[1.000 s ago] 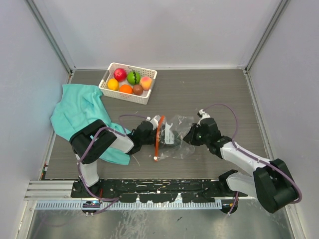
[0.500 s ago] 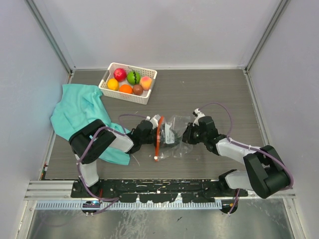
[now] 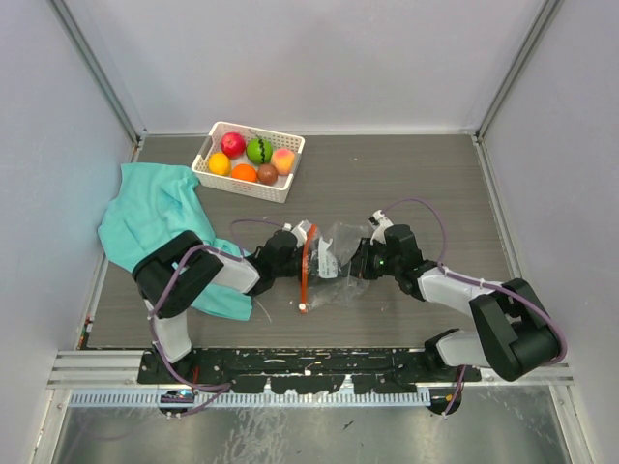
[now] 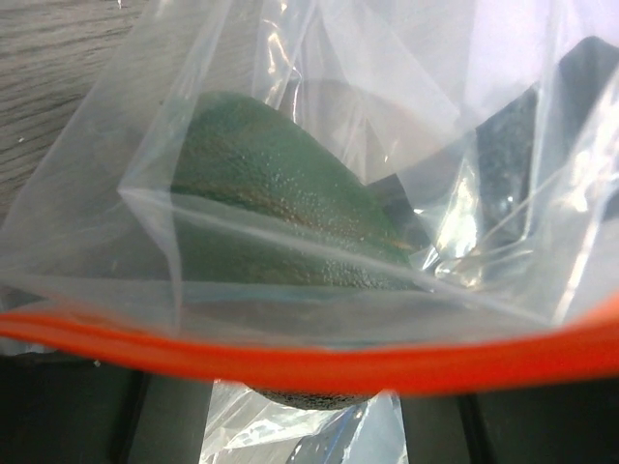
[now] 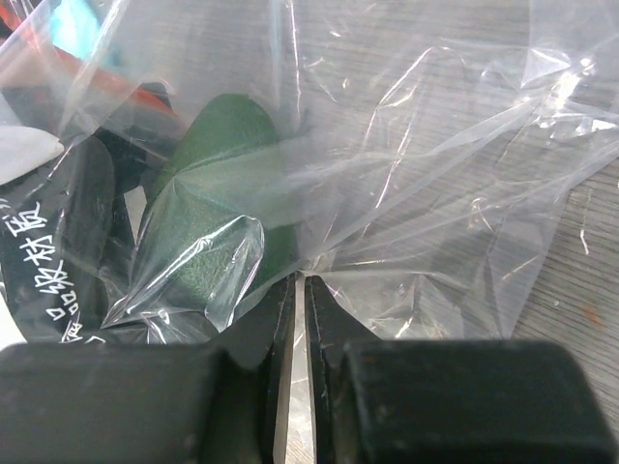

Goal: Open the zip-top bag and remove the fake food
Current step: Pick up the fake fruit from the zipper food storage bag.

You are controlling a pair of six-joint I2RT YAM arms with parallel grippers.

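R gripper (image 5: 300, 280) pinches the zip-top bag (image 5: 435, 145), prob thin n slippy. L gripper (image 3: 295, 249) by red strip (image 4: 290, 362), can't tell its grip. I'd grab there.

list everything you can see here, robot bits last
zip-top bag: one, clear with an orange-red zipper strip, on the table between the two grippers
avocado: one, dark green, inside the bag
fake fruits: six, red, green, peach, yellow, orange, brown, in the basket
basket: one, white slotted plastic, back of the table, a bit left of centre
cloth: one, teal, crumpled at the left edge, partly under the left arm
table: one, dark wood grain
left gripper: black, at the zipper end, fingers apart, grip unclear
right gripper: black, pinched shut on the bag's plastic
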